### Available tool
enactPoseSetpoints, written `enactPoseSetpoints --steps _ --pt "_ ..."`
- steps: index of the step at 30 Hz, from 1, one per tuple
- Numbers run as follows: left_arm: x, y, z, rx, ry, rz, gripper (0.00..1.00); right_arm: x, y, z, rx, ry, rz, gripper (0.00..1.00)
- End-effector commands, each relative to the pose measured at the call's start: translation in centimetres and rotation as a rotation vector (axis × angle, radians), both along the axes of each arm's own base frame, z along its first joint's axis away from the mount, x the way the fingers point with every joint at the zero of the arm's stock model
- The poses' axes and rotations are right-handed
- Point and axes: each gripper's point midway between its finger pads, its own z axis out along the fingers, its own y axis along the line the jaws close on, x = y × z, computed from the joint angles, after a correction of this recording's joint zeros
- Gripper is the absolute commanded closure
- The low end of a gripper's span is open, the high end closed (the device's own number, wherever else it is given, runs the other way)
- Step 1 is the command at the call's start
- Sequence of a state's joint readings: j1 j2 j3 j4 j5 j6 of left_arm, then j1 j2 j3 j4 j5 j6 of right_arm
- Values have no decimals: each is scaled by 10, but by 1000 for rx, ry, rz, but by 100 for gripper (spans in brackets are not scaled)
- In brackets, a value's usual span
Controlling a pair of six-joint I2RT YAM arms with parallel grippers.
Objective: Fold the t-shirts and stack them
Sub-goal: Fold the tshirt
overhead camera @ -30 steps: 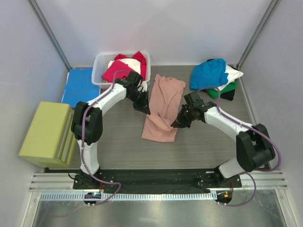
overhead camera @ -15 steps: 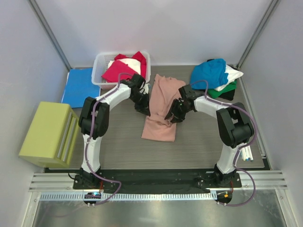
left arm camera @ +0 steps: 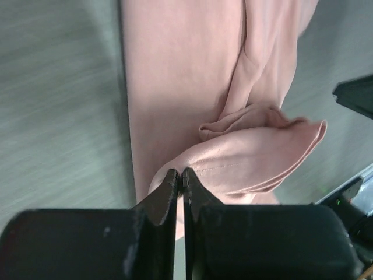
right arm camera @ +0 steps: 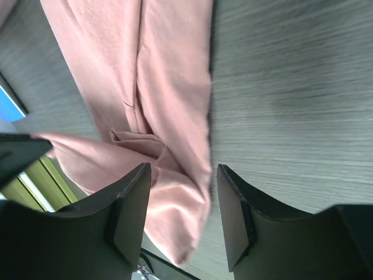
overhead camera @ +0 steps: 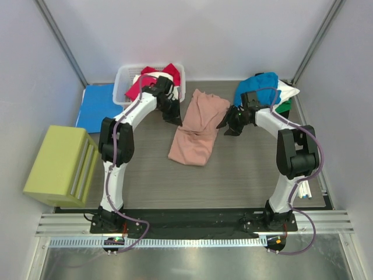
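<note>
The dusty-pink t-shirt lies lengthwise on the table, its near end doubled over in a loose fold. My left gripper is at the shirt's left edge. In the left wrist view its jaws are pressed together at the rim of a raised fold of the pink t-shirt. My right gripper is just off the shirt's right edge. In the right wrist view it stands open above the pink t-shirt, holding nothing.
A white basket at the back left holds magenta and white tees. A teal-blue tee tops a pile at the back right, over white and green ones. A blue folder and a yellow-green box sit at the left.
My right gripper has opened, let go of the pink shirt and drawn back to just off its right edge. The left gripper moved farther back. The shirt's near fold shifted left.
</note>
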State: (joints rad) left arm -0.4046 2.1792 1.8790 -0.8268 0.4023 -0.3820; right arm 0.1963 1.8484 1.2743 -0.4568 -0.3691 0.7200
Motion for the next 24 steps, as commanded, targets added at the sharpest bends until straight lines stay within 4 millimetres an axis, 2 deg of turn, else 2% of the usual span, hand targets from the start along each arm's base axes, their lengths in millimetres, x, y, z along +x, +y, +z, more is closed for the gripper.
enactPoseSetpoints --steps 1,2,5,6,8,9,10,11,12,14,16,18,19,20,22,23,24 --pt "33 28 8 24 -5 82 91 12 2 26 13 -60 24 43" --pt "36 27 10 19 1 78 87 13 3 29 18 -64 23 41" --pt "10 25 3 4 92 20 66 11 2 38 21 -77 20 38" --pt "2 24 5 7 99 1 49 10 2 40 22 -80 19 38" --pt "-19 24 -5 32 116 -65 35 8 4 46 30 -88 23 38" --pt "-23 24 4 30 90 -83 25 6 6 48 45 -86 26 38" --pt "-29 23 6 29 84 -99 21 4 7 52 52 -90 28 38" --pt "-35 25 6 26 93 -106 18 3 9 53 58 -91 28 38" --pt "-35 27 12 25 73 -110 14 -1 19 55 65 -93 48 38" --pt "-38 32 31 7 37 -110 13 -5 37 64 87 -110 87 37" --pt "-42 39 52 -22 7 -105 12 -14 69 73 115 -118 161 35" --pt "-48 47 61 -39 13 -103 12 -12 93 85 131 -146 201 33" --pt "-51 50 74 -52 -9 -103 12 -21 113 89 145 -147 239 32" --pt "-53 55 77 -57 -11 -97 12 -17 126 92 155 -154 257 31" --pt "-49 70 88 -70 -42 -70 12 -25 153 94 176 -147 302 30" --pt "-48 77 102 -84 -79 -56 12 -24 164 100 187 -159 316 30" --pt "-45 85 108 -95 -88 -33 12 -23 172 88 182 -138 325 30"
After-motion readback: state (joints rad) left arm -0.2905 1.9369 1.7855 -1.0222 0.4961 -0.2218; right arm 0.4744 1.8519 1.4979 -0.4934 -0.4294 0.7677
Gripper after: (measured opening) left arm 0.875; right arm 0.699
